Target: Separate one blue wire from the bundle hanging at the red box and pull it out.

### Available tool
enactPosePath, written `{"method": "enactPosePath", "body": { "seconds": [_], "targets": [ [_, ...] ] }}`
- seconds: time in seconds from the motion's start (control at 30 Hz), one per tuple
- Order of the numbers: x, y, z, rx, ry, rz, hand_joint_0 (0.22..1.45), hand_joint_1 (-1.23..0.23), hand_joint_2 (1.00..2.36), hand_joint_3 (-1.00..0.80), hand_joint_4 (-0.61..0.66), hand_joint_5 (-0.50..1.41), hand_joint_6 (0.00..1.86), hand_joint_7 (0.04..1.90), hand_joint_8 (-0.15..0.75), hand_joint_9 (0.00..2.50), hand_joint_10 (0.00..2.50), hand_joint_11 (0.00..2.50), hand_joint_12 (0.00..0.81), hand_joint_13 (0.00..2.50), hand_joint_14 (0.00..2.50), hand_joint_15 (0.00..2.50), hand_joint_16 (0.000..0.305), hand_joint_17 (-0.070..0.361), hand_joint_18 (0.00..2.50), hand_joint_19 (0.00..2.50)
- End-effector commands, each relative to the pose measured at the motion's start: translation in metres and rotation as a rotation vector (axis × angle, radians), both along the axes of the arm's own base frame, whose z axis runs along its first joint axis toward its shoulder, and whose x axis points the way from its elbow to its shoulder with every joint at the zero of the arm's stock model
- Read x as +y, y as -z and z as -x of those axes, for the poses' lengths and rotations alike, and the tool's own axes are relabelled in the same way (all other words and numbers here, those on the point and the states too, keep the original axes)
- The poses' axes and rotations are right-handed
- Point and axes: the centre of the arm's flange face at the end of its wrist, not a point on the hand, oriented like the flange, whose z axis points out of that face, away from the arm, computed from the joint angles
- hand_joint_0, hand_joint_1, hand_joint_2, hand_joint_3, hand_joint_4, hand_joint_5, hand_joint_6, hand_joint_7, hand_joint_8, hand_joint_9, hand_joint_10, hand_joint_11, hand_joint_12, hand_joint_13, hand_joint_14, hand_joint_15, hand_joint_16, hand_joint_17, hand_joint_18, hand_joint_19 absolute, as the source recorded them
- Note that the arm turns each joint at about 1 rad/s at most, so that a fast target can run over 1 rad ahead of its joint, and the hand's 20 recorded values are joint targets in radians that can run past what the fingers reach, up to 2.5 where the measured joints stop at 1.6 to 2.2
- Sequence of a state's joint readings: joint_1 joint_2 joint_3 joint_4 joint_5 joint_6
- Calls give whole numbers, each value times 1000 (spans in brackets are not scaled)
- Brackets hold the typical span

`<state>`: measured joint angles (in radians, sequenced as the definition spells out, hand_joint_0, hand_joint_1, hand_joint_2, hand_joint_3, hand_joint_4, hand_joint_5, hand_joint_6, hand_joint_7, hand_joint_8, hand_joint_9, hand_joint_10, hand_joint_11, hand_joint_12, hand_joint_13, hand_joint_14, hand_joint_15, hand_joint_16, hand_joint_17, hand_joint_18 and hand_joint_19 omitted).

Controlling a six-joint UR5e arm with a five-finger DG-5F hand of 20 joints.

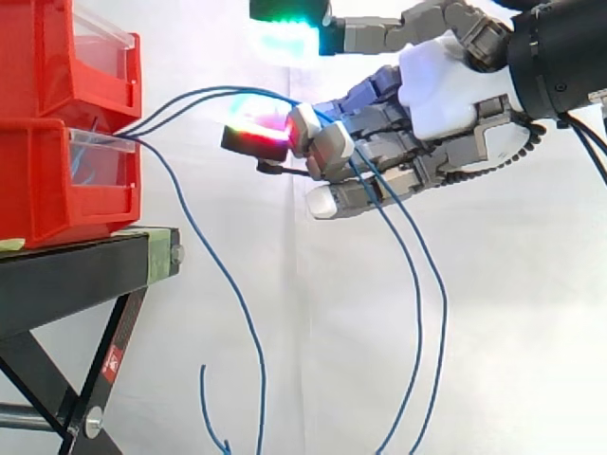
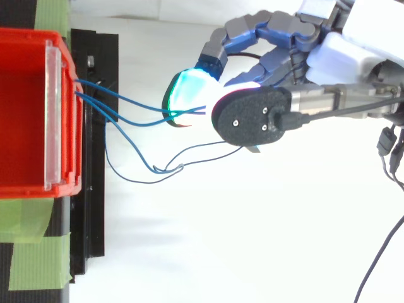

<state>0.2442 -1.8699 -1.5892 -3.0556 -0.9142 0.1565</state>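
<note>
A black stand [image 1: 76, 275] patched with green tape [image 2: 38, 259] sits before a white curtain [image 1: 512, 332].

Robot hand [image 1: 441, 90] held level, fingers [image 1: 379, 121] curled, pads pinched together.

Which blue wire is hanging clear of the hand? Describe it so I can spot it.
Find the lower red bin on the black stand. From its front, two wires rise rightwards into the fingers of the hand. The free wire instead drops straight down in a long curve, touching no finger.
</note>
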Motion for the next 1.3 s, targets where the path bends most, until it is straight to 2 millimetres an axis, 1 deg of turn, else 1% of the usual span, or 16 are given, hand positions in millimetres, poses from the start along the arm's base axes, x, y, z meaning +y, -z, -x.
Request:
{"method": "enactPosePath", "body": {
  "seconds": [0.0,0.2,0.33,0.63,0.77,0.93,1.03,1.13,1.27],
  "targets": [
    [0,0,0,0,0,0,572,-832,1010,-371,167,-204,867,870,294,951,12,1375,380,1053,10,1493,51,114,705,534],
    [0,0,0,2,0,0,616,-832,1015,-258,159,-202,871,859,291,947,12,1384,374,1047,12,1491,50,112,696,536],
    [1,-1,0,-3,-1,-1,626,-837,1018,-224,160,-202,871,868,290,945,12,1375,373,1043,11,1495,50,112,695,528],
    [0,0,0,0,-2,2,624,-873,1015,-278,158,-209,870,879,289,903,11,1394,377,1009,11,1506,50,112,679,511],
    [1,0,0,0,-3,2,628,-925,1013,-329,163,-214,870,875,284,868,12,1398,372,974,12,1499,50,112,671,493],
    [0,0,0,0,-2,2,618,-947,1009,-383,164,-216,871,863,283,865,11,1416,370,967,12,1508,50,113,671,492],
    [0,0,0,0,-2,2,613,-941,1008,-399,164,-216,871,855,285,868,12,1406,375,973,12,1506,50,113,672,495],
    [0,0,-1,-3,-2,1,587,-867,1008,-403,172,-213,869,846,289,893,11,1422,376,997,11,1516,50,112,677,512],
    [0,0,-1,-3,-2,1,592,-834,1010,-375,171,-209,868,845,291,914,11,1400,372,1009,11,1519,49,111,682,519]
  ]
}}
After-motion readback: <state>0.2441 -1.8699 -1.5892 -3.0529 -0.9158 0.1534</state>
